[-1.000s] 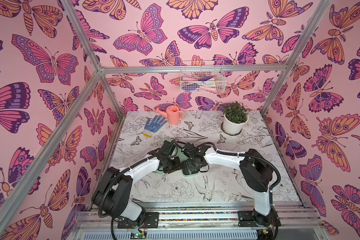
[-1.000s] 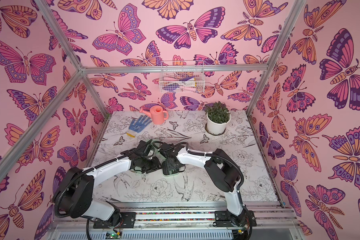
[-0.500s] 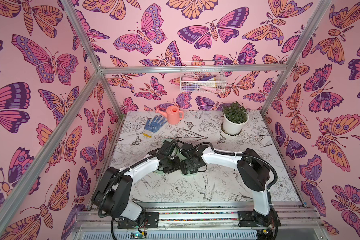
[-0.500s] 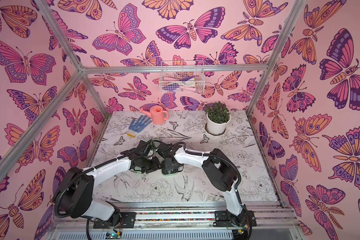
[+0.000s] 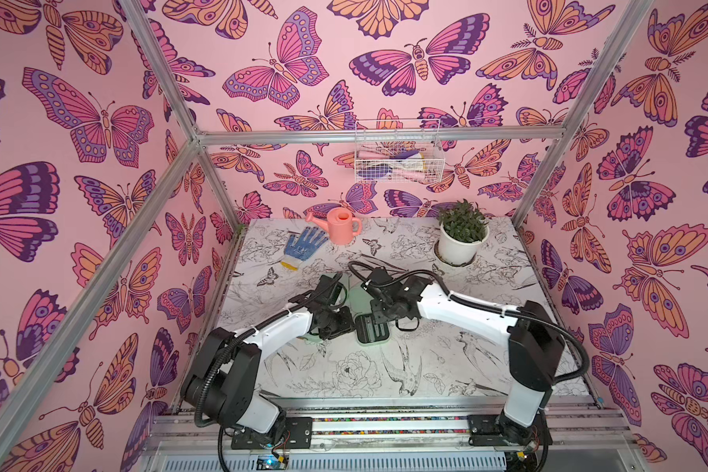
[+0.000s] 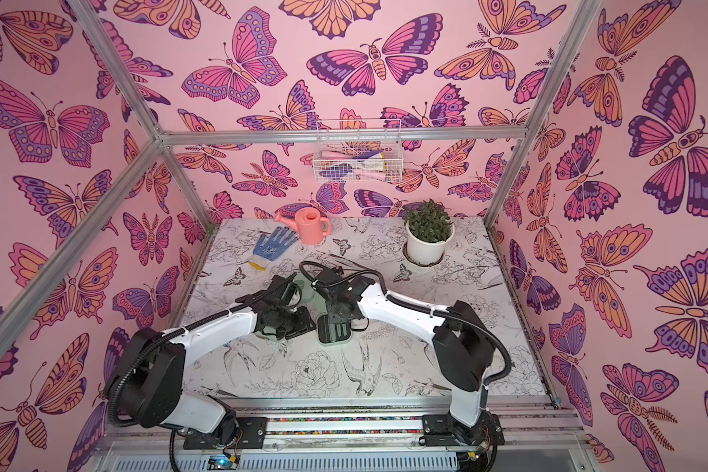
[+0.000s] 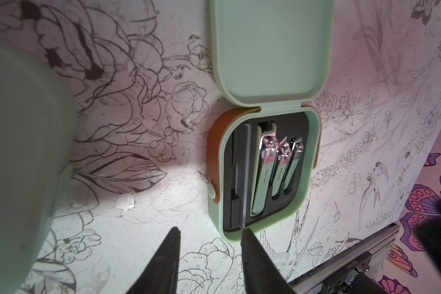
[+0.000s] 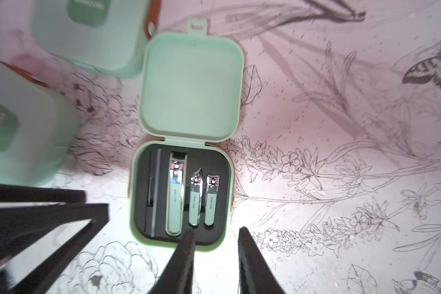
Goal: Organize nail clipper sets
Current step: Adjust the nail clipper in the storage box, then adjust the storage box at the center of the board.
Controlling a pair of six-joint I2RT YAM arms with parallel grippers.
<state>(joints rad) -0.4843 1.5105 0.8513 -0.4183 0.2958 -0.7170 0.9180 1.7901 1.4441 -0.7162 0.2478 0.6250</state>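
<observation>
Open mint case [image 8: 191, 89] sits just below frame centre in both top views, three clippers [image 8: 175, 196] in its black tray. Left gripper [image 7: 209, 228] and right gripper [image 8: 215, 229] hover at its rim, jaws apart, holding nothing.

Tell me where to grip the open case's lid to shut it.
Take the lid at its free edge by the latch tab, coming from the side opposite the hinge. It lies folded open, so that far rim likely gives the most leverage.
</observation>
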